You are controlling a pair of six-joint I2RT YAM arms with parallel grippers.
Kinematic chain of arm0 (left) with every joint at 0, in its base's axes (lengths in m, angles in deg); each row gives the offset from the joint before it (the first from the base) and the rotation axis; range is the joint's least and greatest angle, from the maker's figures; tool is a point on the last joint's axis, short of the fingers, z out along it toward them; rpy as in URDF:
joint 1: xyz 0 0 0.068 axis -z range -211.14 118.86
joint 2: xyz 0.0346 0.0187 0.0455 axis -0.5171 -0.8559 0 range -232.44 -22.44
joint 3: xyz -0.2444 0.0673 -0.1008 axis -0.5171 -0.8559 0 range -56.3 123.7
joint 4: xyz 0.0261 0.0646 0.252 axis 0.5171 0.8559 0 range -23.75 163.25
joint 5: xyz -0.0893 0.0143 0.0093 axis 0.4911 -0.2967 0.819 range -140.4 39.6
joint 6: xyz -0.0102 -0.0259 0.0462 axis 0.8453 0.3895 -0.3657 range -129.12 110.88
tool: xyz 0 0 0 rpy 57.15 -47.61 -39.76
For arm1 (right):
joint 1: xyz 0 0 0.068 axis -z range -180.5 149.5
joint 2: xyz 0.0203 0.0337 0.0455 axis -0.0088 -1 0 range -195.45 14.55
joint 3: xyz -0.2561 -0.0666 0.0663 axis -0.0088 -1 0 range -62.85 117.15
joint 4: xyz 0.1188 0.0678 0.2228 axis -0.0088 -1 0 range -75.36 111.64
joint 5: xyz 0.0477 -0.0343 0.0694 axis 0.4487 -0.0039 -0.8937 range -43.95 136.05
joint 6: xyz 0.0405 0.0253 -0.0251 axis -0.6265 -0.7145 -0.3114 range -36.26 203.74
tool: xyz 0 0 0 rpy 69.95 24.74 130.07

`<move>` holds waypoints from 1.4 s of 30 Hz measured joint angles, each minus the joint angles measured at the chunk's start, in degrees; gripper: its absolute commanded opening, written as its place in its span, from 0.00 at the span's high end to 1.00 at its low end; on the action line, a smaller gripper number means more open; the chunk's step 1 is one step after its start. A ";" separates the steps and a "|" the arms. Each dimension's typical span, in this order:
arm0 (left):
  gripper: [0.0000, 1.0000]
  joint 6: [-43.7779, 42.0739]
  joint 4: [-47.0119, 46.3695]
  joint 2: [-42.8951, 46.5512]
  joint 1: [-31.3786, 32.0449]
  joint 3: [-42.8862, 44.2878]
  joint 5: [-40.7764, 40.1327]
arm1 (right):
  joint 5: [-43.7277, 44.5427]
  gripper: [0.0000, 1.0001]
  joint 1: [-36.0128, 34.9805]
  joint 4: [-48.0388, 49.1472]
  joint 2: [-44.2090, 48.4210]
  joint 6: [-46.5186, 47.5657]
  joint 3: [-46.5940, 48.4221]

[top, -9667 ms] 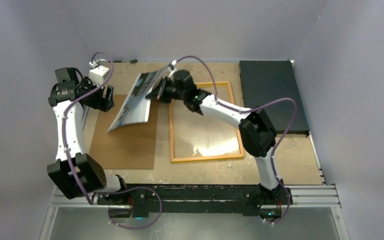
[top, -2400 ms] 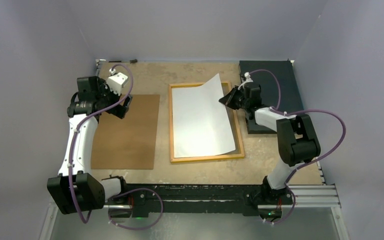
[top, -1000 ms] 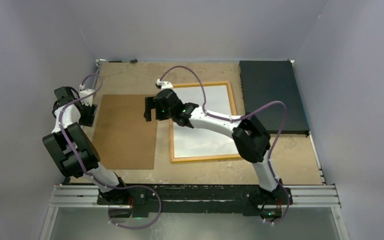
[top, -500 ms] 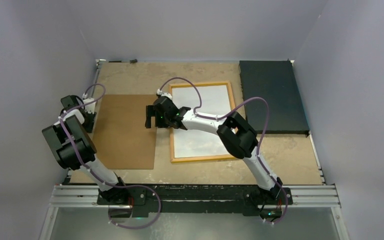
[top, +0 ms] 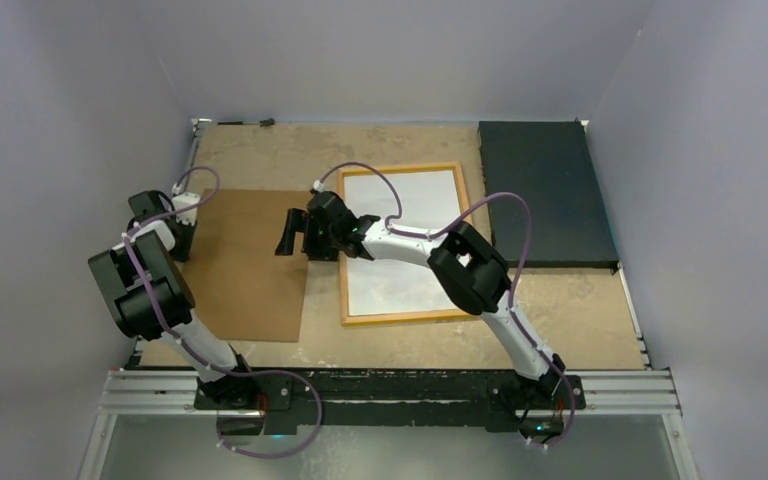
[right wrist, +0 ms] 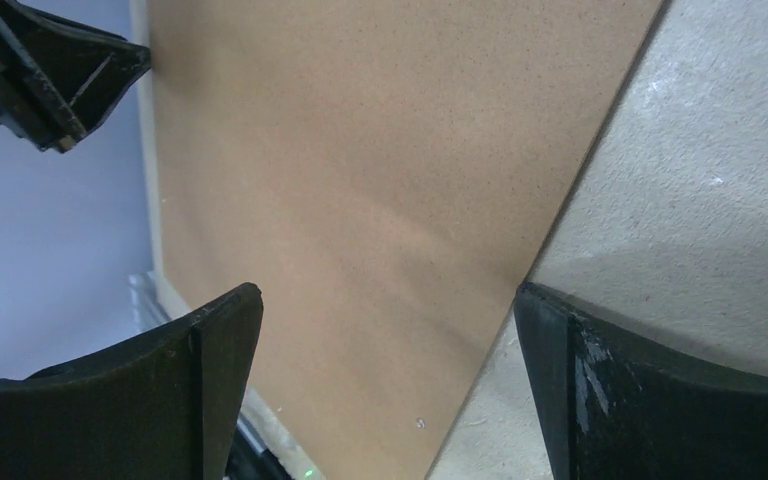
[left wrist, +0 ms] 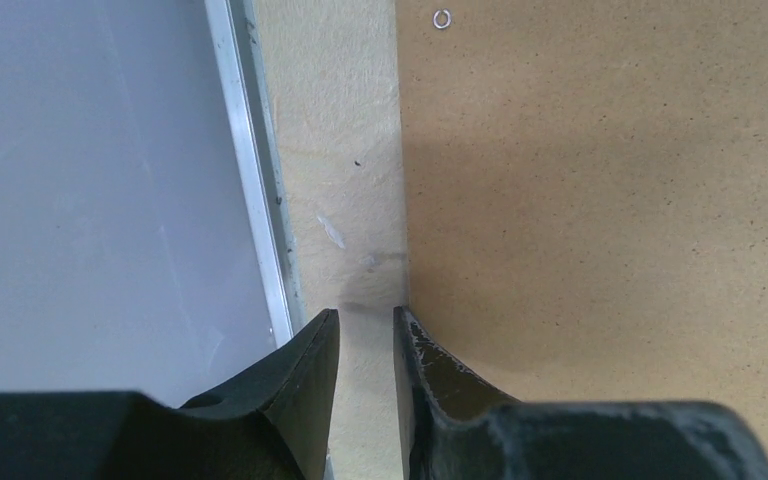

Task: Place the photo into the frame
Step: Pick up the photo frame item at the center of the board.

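Note:
The photo (top: 405,235) lies white side up inside the yellow frame (top: 400,318) at the middle of the table. Both grippers are at the plain brown backing board (top: 245,270) to its left. My right gripper (top: 298,238) (right wrist: 388,300) is open wide over the board's right edge (right wrist: 560,200), one finger above the board and the other above the table. My left gripper (top: 182,238) (left wrist: 366,315) is at the board's left edge (left wrist: 402,200). Its jaws stand a narrow gap apart with only bare table between them.
A dark rectangular mat (top: 540,190) lies at the back right beside the frame. A metal rail and grey wall (left wrist: 250,200) run close along the left of the left gripper. The left gripper's fingers (right wrist: 50,80) show in the right wrist view.
The left jaws have drawn closer together at the board's left edge. The right gripper has shifted slightly left over the board's right edge. Earlier the right gripper let the photo go into the frame.

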 measured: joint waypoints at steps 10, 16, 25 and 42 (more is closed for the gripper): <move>0.84 -0.39 -0.50 -0.07 1.64 -0.55 0.50 | -8.66 0.09 2.95 11.26 1.51 -9.84 -7.63; 0.86 -1.42 0.02 -0.09 2.01 -0.50 1.90 | -11.21 0.13 3.34 18.99 4.90 -14.62 -14.58; 0.88 -2.82 1.27 -0.20 3.91 -0.11 2.29 | -14.29 0.16 4.00 37.62 13.09 -20.65 -24.26; 0.90 2.43 8.35 1.51 21.31 -0.13 15.21 | -14.23 0.25 9.18 51.08 21.20 -25.03 -42.58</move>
